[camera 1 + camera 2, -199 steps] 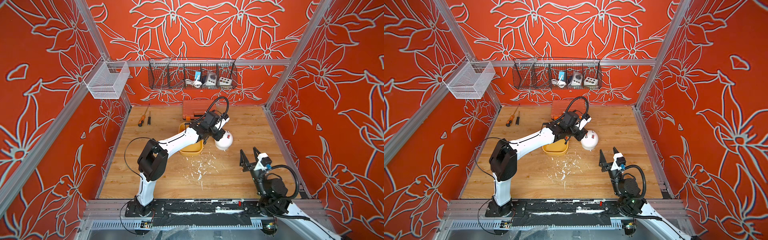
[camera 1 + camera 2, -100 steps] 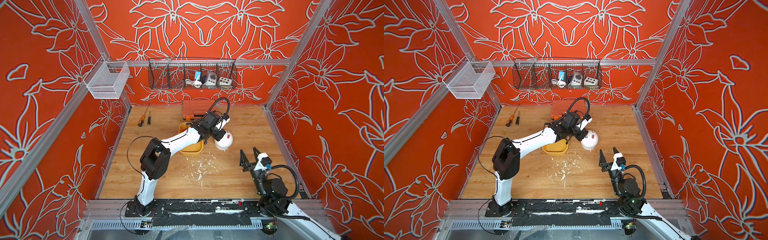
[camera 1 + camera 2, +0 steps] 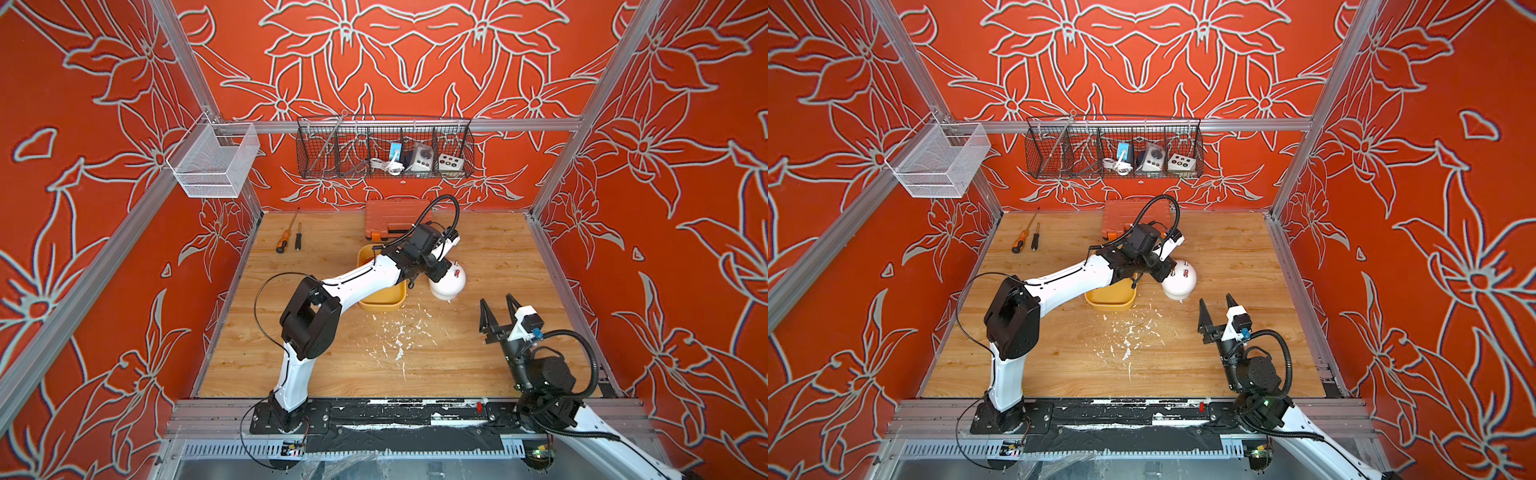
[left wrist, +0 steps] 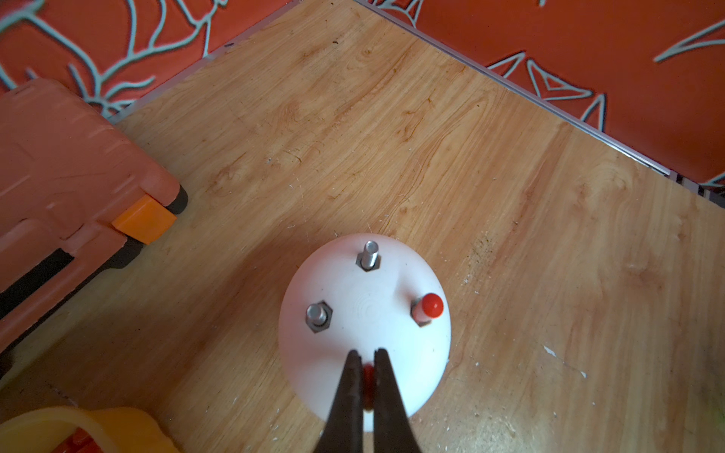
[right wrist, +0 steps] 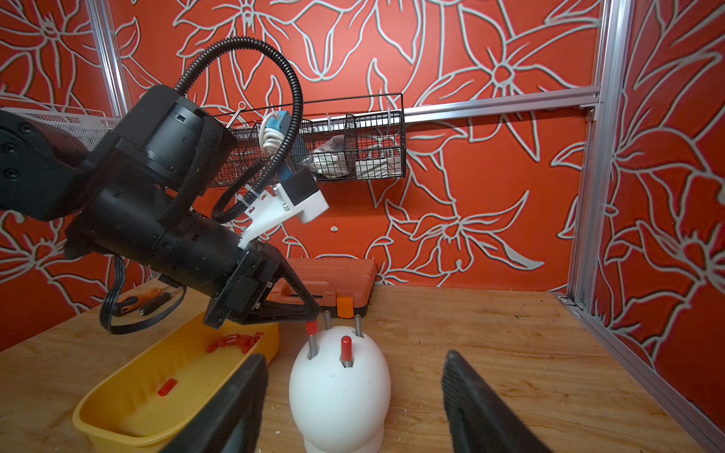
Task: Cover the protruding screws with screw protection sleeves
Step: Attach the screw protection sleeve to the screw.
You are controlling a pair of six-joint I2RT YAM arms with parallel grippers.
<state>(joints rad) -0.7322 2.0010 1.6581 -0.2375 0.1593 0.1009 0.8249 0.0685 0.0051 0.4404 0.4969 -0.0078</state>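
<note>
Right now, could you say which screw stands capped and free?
The red-capped screw facing the right gripper; two are bare, and the left gripper pinches the fourth's sleeve.

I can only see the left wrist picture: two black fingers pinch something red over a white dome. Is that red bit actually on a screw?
Observer: Yes. The right wrist view shows the red sleeve sitting on the tip of a stud, its shaft bare below.
Operator: Any more red ones?
Observer: A cluster of spare sleeves lies in the yellow tray beside the dome.
Operator: What's the other arm doing?
Observer: The right gripper hangs open, short of the dome, holding nothing.
</note>
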